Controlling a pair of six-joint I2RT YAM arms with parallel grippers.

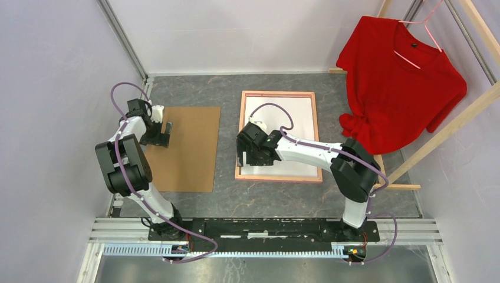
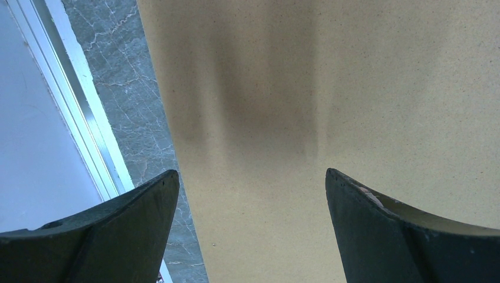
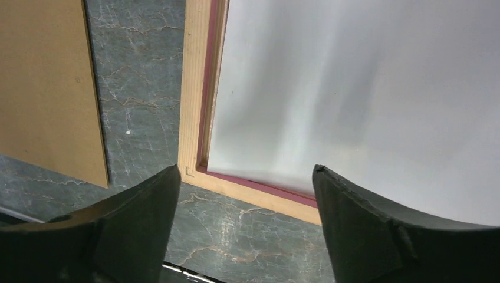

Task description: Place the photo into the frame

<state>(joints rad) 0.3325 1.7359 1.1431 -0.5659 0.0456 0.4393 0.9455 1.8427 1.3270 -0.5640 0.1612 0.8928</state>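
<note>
Dark fingers (image 3: 130, 224) of the right gripper (image 3: 246, 171) are seen spread wide, nothing between them, held just above the near-left corner of the frame (image 3: 191, 88). And the photo (image 3: 365, 88) is found inside that frame, white back up, a pink ledge showing along its left and near edges. The frame is laid face down so it can be loaded from behind, and the corner is probably being watched to check the seating. Over to the left: the left gripper (image 2: 252, 172) is also held wide and empty, parked low over the left edge of the brown board (image 2: 330, 71). That board is set flat beside the frame, apart from it, seemingly kept ready as the backing to be laid on once the photo is judged seated.
</note>
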